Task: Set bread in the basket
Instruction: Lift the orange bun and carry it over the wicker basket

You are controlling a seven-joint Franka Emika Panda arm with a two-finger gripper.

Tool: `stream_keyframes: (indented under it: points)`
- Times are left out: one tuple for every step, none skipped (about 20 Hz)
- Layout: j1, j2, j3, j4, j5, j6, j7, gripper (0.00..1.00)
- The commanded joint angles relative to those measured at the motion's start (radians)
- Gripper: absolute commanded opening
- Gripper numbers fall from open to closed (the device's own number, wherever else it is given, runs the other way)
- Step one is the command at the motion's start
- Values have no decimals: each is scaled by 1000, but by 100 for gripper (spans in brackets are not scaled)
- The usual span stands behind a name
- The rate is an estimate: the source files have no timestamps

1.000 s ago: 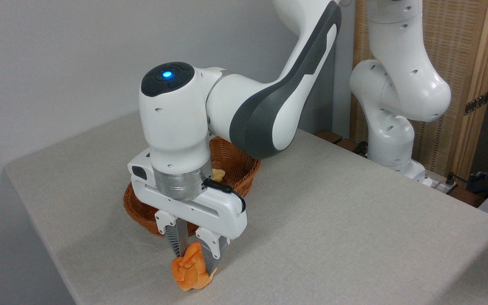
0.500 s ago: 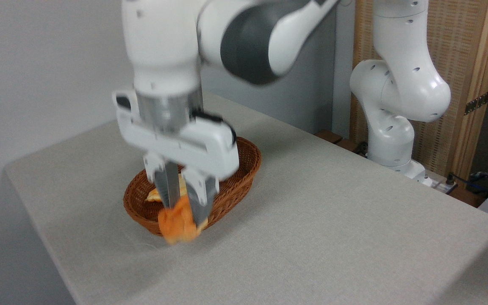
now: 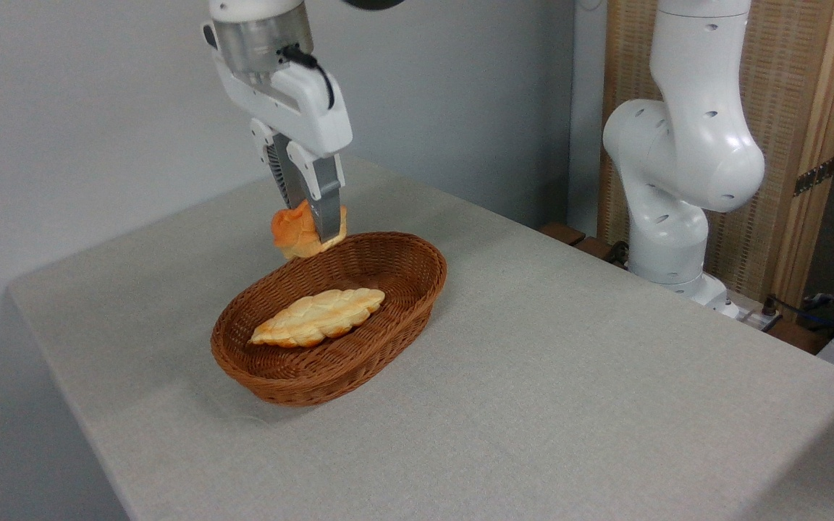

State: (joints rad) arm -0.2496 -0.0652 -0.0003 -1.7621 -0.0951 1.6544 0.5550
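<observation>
The small orange-golden bun hangs in the air, pinched between the fingers of my gripper, which is shut on it. It hovers above the far left rim of the oval brown wicker basket. One grey finger covers the bun's right side. Inside the basket lies a longer, paler braided loaf.
The grey table ends at a left edge and a near right edge. A second white arm stands at the back right before a wooden screen. Cables and dark items lie at the far right.
My gripper lifted the bun from the table in front of the basket, rising and swinging back over the basket to its far side. The braided loaf is now uncovered.
</observation>
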Motion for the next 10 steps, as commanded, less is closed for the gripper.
stream_keyframes:
  points:
    - [-2, 16, 5, -11, 17, -7, 17, 63]
    - [-4, 22, 3, -13, 31, -7, 17, 63]
    - [-4, 28, 3, -13, 41, -7, 17, 65]
    - [-4, 33, 2, -13, 43, -7, 17, 73]
    - [-5, 34, 2, -13, 46, -7, 16, 80]
    - [-8, 38, -1, -13, 46, -5, 16, 83]
    - [-10, 39, -13, -13, 48, -4, 14, 89]
    - [-10, 47, -23, -13, 48, -4, 14, 97]
    - [-10, 51, -26, -14, 48, -4, 13, 100]
    - [-10, 54, -36, -14, 48, -1, 11, 100]
